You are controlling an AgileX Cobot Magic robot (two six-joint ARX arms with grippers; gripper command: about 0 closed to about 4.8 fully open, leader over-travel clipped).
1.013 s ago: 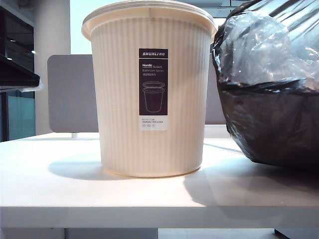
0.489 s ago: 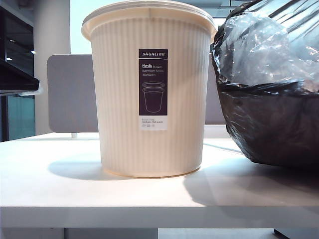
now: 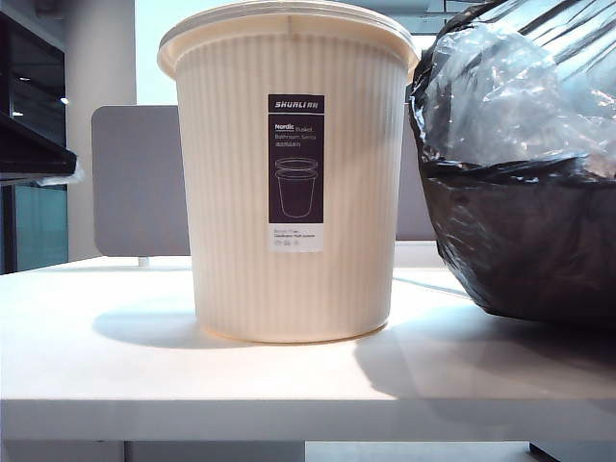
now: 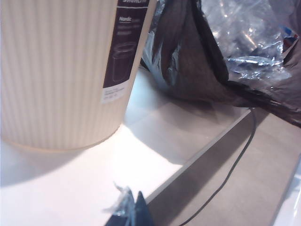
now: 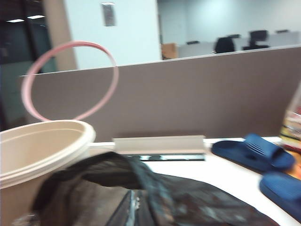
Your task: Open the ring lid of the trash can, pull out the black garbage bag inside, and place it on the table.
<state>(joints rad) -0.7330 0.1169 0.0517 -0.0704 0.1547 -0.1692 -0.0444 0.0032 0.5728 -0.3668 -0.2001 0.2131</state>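
Note:
The cream ribbed trash can [image 3: 289, 183] stands upright in the middle of the table [image 3: 144, 375]. The bulky black garbage bag [image 3: 520, 192], with clear plastic at its top, rests on the table right beside the can. Only my left gripper shows in the exterior view. In the right wrist view the pink ring lid [image 5: 116, 75] stands up on edge behind the can's rim [image 5: 42, 141]. My right gripper [image 5: 134, 212] is shut, right over the bag [image 5: 155, 193]. My left gripper [image 4: 134, 212] is shut low by the table's front edge, facing the can [image 4: 56, 70], with a wisp of clear plastic clinging to its tip.
A grey-brown partition panel [image 5: 211, 89] runs behind the table. Two blue slippers [image 5: 254, 150] lie on the tabletop near the bag. A black cable [image 4: 235, 165] trails over the floor past the table edge. My dark left gripper [image 3: 34, 144] juts in at the far left.

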